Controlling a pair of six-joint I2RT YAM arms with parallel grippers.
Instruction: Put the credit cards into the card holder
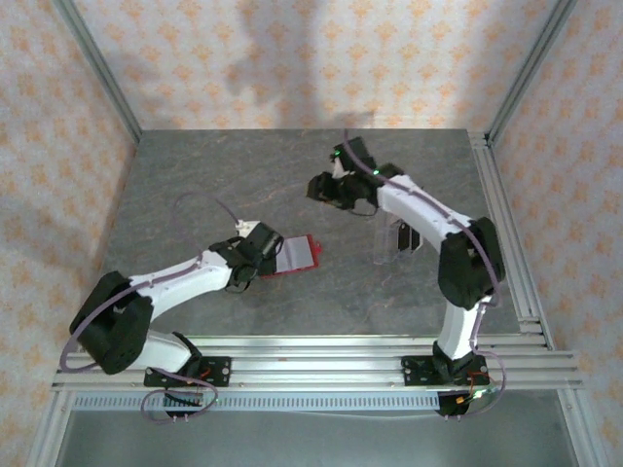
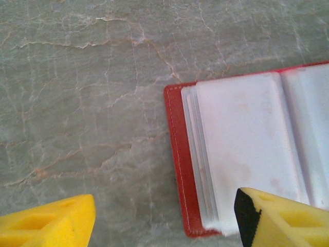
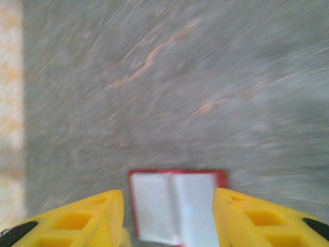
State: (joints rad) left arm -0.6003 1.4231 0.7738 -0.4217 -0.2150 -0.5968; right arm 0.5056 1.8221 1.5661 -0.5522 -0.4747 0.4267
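Left wrist view: card holder (image 2: pixel 241 149) lies open and flat on the grey stone-look table (image 2: pixel 77 103), pale sleeves up, red border showing. Left pincer (image 2: pixel 164 226) stands apart, clamped on nothing. One yellow fingertip (image 2: pixel 280 218) overlaps the holder's near edge and the other is over bare table, so the holder's corner falls between the jaws. Cannot tell whether that tip touches the sleeves.

Top external: left pincer (image 1: pixel 255 248) sits right at the left side of the holder (image 1: pixel 297 253). Right pincer (image 1: pixel 336 185) is well apart from it, farther back and to the right. Credit cards (image 1: pixel 411 239) look like dark slats standing on edge in what seems a clear rack (image 1: pixel 387 243), back along the right arm from that pincer. Too small to count.

Right wrist view, blurred: right pincer (image 3: pixel 169 221) jaws apart, nothing in them. Open holder (image 3: pixel 175 206) shows ahead between the tips, some way off.

Handling, my judgement:
- **Cards:** light, stiff, thin and glossy, so likely to slip or twist in the pads. Take one by its free upper edge, with pads on both flat faces.
- **Holder:** light and floppy, with soft, thin sleeves. It will probably slide or fold when a card pushes in.
- **Left pincer's job:** pin the red cover down beside the sleeve mouth. No hard squeeze on the sleeves.
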